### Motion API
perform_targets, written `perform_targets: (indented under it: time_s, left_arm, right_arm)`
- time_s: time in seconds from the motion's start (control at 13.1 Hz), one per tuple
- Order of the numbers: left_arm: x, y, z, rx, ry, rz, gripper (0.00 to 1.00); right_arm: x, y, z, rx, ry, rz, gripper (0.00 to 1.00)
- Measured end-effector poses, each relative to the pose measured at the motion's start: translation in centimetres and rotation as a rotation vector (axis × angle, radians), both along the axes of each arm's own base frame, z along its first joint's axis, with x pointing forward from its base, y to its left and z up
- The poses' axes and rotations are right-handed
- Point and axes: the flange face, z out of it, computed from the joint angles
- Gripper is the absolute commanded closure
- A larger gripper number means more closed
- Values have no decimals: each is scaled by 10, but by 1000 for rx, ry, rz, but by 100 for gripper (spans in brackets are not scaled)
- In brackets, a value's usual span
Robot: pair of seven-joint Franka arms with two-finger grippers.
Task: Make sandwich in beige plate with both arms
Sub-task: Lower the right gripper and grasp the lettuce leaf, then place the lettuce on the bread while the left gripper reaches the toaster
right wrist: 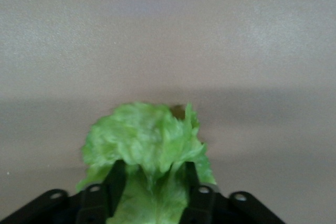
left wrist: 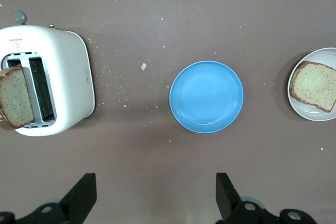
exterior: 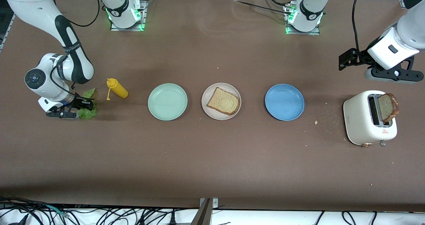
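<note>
A lettuce leaf (right wrist: pixel 149 150) is being pinched by the right pincer (right wrist: pixel 152 195) at the right arm's end of the desk (exterior: pixel 212 165). One toast slice (exterior: pixel 223 101) is being carried by the beige plate (exterior: pixel 207 110), while the left pincer (left wrist: pixel 155 198) is being held wide open, empty, near the toaster (exterior: pixel 360 118).

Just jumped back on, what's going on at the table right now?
The right tool is down at the right arm's end of the table, its fingers on either side of the lettuce leaf beside the yellow squeeze bottle. One toast slice already lies on the beige plate. The second slice sticks out of the toaster. The left tool waits open above the table near the toaster.
</note>
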Motion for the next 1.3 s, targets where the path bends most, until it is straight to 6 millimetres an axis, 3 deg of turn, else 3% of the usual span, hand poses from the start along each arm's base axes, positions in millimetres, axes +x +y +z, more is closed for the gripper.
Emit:
perform_targets:
  time_s: [0.31, 0.54, 0.92, 1.07, 1.3]
  left_arm:
    - [0, 0, 0, 0, 0, 0, 0]
    - [0, 0, 0, 0, 0, 0, 0]
    - [0, 0, 0, 0, 0, 0, 0]
    - [0, 0, 0, 0, 0, 0, 0]
    - [0, 0, 0, 0, 0, 0, 0]
  right_arm:
    - [2, -1, 5, 0, -11, 0, 100]
    - [14, 0, 35, 2, -37, 15, 100]
    - [43, 16, 152, 43, 34, 34, 100]
    - [46, 36, 200, 78, 55, 33, 100]
    - [43, 83, 266, 192, 55, -45, 100]
